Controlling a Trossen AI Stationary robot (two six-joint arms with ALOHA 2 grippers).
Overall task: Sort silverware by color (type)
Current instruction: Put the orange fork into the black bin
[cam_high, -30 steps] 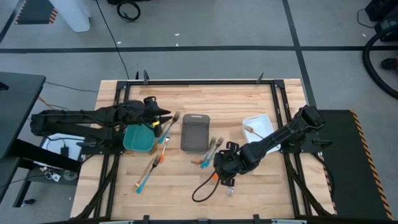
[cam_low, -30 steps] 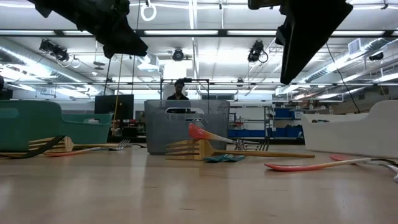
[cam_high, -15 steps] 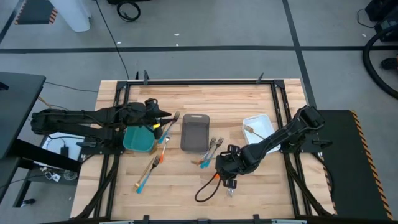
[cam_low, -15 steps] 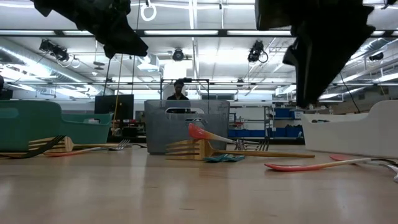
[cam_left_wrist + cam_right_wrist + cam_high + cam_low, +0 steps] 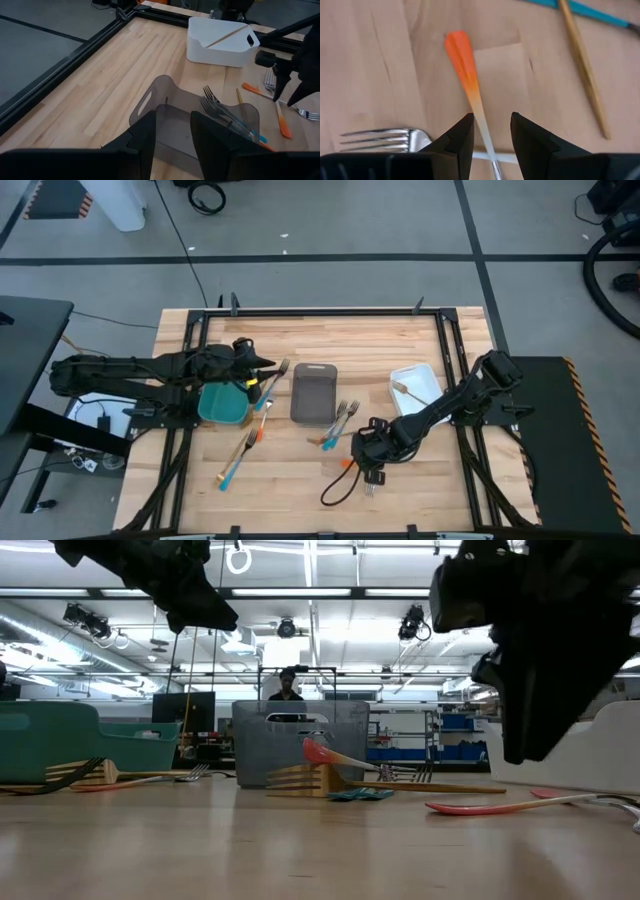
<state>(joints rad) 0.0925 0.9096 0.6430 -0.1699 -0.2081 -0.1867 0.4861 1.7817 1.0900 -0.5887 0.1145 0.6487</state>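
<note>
From above, the right end effector [image 5: 368,463] hangs low over the pale wooden worktop [image 5: 320,345], over an orange-handled fork [image 5: 366,480] lying near the front edge. A cluster of silver-tined forks with blue and gold handles [image 5: 338,425] lies just beside the dark grey rectangular tray [image 5: 313,392]. The white rectangular tray [image 5: 416,387] holds one gold-handled piece. The left end effector [image 5: 262,364] waits above the teal rectangular tray [image 5: 223,403], with two more forks [image 5: 238,457] lying in front of that tray.

At worktop level, an orange-handled utensil [image 5: 500,805] lies flat on the wood under the dark bulk of the right arm; a gold fork lies in front of the grey tray.

The left wrist camera shows its fingers [image 5: 145,135] apart, holding nothing, pointing toward the grey tray.

The right wrist camera shows its fingers [image 5: 462,137] spread open and empty, straddling the orange handle [image 5: 465,67], which lies across a silver fork [image 5: 385,137].
</note>
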